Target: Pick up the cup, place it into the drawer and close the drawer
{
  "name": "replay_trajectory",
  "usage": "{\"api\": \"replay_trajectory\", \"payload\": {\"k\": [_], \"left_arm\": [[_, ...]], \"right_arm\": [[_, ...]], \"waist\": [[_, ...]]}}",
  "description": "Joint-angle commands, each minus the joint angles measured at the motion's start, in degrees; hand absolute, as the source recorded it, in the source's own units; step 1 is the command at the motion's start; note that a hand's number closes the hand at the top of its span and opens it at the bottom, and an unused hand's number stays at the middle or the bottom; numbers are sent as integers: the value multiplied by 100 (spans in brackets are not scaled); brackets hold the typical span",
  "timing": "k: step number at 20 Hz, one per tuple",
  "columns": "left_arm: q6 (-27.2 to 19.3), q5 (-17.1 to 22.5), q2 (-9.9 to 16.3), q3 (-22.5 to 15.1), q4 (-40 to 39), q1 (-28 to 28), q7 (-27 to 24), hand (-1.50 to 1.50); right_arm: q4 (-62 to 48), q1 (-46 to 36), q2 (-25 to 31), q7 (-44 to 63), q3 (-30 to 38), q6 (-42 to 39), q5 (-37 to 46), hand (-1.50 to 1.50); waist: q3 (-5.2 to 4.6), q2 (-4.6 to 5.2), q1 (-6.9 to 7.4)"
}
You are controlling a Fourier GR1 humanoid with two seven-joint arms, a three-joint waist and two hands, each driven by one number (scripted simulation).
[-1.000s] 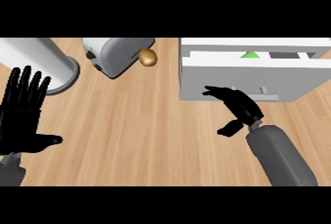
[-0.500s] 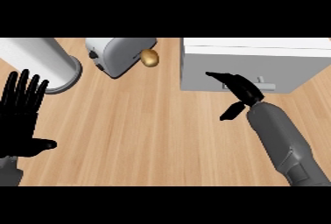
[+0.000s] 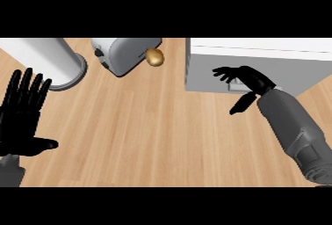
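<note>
Since the earlier frames the drawer front has been pushed in: the open gap with the green item inside is no longer seen, and the white box-shaped drawer unit (image 3: 259, 57) now reads as shut. The right hand (image 3: 245, 79) is held against its front face, fingers spread and slightly bent, clamped on nothing. The cup is not visible; it is judged to be inside the closed drawer, though that cannot be confirmed. The left hand (image 3: 24, 112) rests open near the left edge, fingers up. Far left of the right hand stand a white cylindrical canister (image 3: 48, 59), a silver toaster (image 3: 123, 52) and a small golden-brown rounded object (image 3: 154, 56). For a clean finish, the push should be kept square to the front until flush, then the hand withdrawn straight back.
</note>
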State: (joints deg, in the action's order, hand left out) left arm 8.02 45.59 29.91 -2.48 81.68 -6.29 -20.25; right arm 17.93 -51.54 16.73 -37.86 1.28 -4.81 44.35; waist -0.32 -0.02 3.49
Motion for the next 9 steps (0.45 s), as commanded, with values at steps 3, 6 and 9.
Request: {"api": "replay_trajectory", "payload": {"k": [3,6,9], "left_arm": [[-25,-199,-177,-125,-28,-87,-111,-150],[73,-296,-216,-105,-159,59,-301,-150],[-72,-350,-265,-139,-173,-229,-197,-150]], "right_arm": [[-620,-522,431,438,262,72,-10,-150],[-690,-632,433,446,243,28,23,-150],[-732,-580,436,328,292,138,-9,-150]], "waist": [[54,222,168],[47,206,166],[53,235,140]]}}
